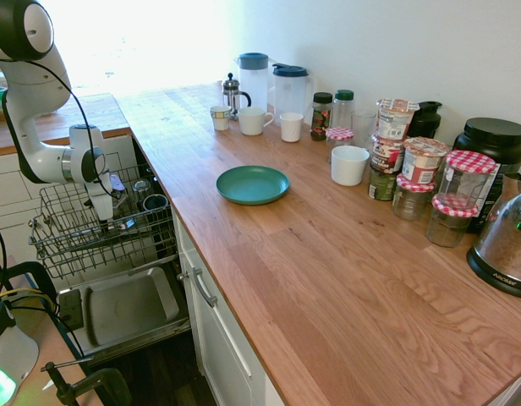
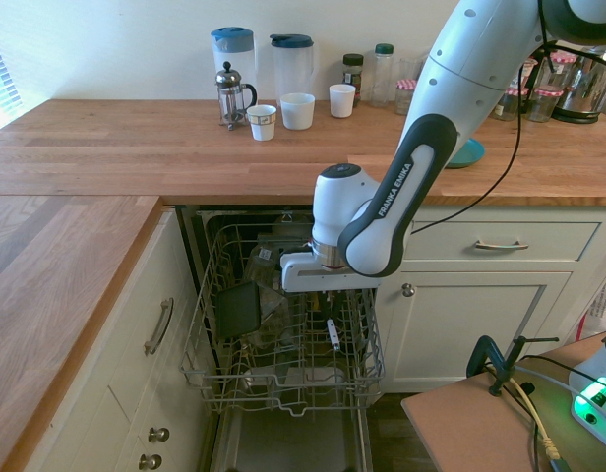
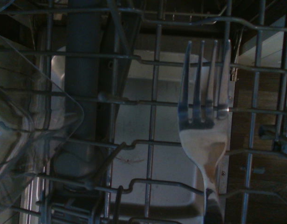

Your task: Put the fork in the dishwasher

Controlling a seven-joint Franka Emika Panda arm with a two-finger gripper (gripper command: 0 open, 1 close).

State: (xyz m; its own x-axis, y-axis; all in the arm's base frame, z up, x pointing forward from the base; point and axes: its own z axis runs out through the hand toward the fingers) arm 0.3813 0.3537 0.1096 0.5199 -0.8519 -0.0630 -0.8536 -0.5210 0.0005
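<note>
The dishwasher stands open under the counter, its grey wire rack (image 1: 66,222) (image 2: 283,379) pulled out over the lowered steel door (image 1: 129,304). My gripper (image 2: 326,307) (image 1: 105,216) reaches down into the rack's right part in the second exterior view, shut on the fork (image 2: 333,335). The fork hangs below the fingers among the wires. Seen from the wrist, the shiny silver fork (image 3: 204,135) points tines-first into the rack, just above the wire grid (image 3: 148,182).
A dark square item (image 2: 238,310) and clear containers (image 3: 22,140) sit in the rack. A teal plate (image 1: 252,184), mugs (image 1: 255,120), jugs (image 1: 253,78) and jars (image 1: 423,161) stand on the wooden counter (image 1: 345,279). White handled drawers (image 2: 500,246) flank the dishwasher.
</note>
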